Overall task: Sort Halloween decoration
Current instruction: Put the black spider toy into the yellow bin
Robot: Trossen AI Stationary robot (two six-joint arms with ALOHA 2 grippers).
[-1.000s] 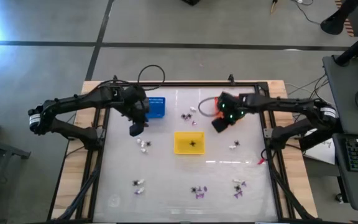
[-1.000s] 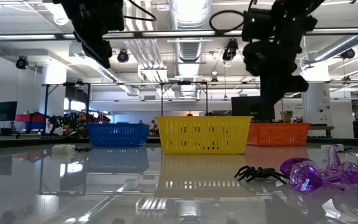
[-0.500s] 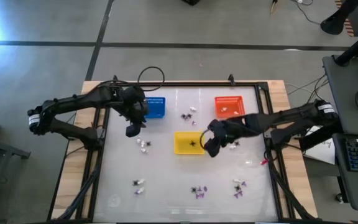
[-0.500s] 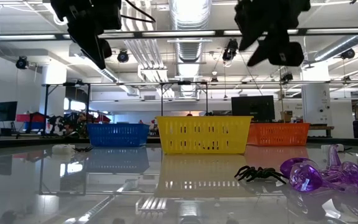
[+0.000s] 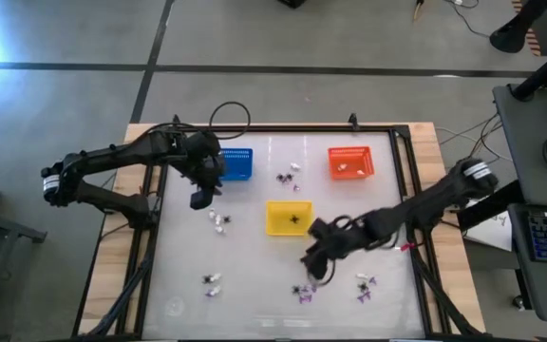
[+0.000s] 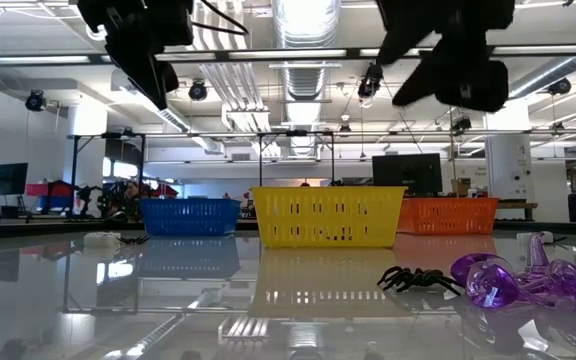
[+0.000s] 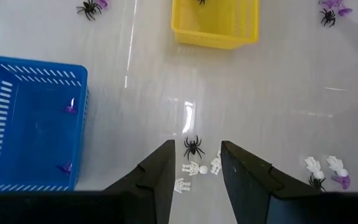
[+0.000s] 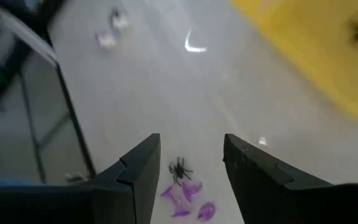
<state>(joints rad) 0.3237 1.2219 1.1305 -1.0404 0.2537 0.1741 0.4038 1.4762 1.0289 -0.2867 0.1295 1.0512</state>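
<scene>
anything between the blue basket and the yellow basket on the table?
Yes. High view: a small cluster of trinkets lies between the blue basket and the yellow basket, toward the far side.

both arms are black, built of jointed tubular links, each with a white band near the base end. a thin black cable loops off the left arm. the fingers [image 7: 160,180] are flat, dark, angular wedges with smooth inner faces.

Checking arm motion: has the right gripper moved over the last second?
Yes. The right gripper went from beside the orange basket, past the yellow basket, toward the table's front.
</scene>
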